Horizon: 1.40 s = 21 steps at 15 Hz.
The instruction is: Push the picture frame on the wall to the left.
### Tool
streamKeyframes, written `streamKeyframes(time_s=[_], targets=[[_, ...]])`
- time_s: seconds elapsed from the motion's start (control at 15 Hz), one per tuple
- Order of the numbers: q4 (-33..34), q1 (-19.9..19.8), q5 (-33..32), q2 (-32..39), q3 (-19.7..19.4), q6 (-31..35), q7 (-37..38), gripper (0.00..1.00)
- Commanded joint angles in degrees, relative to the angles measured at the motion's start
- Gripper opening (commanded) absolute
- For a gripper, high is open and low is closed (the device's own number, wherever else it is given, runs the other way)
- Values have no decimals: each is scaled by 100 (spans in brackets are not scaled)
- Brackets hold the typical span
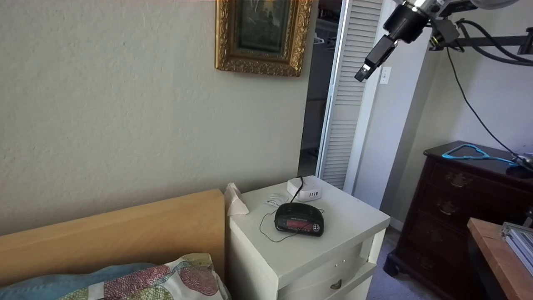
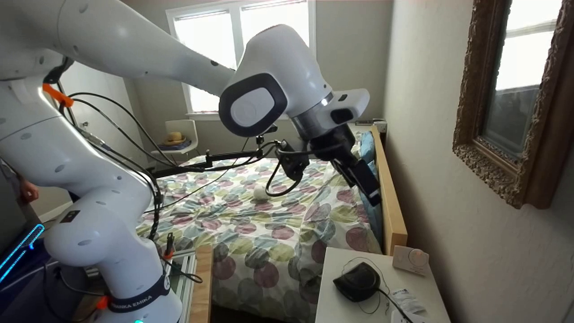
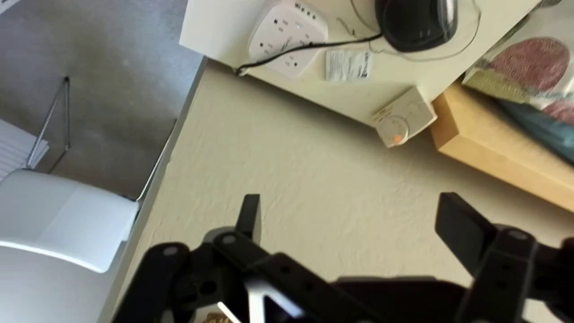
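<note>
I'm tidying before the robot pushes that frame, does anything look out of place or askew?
Slightly: a blue hanger lies on the dresser instead of hanging up, and a thin wire straggles beside the clock on the nightstand. I can't tell whether the frame is crooked; its top is out of view.

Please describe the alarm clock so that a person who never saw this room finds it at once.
Find the wooden headboard along the wall, then the white nightstand beside its end. On top sits the alarm clock. It is the rounded black box with a reddish display; the outlet block and packet nearby are pale.
</note>
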Motion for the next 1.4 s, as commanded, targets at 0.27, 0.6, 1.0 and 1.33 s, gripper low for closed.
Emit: streamKeyframes(time_s=[0.27,0.6,1.0,1.33], targets=[[310,-905,-481,382,973,2054,1380,100],[727,-2651,-1415,427,2592,1931,2943,100],[491,-3452,-1289,44,3068,1946,3689,100],[509,-2963,-1095,250,2641,1917,3316,100]])
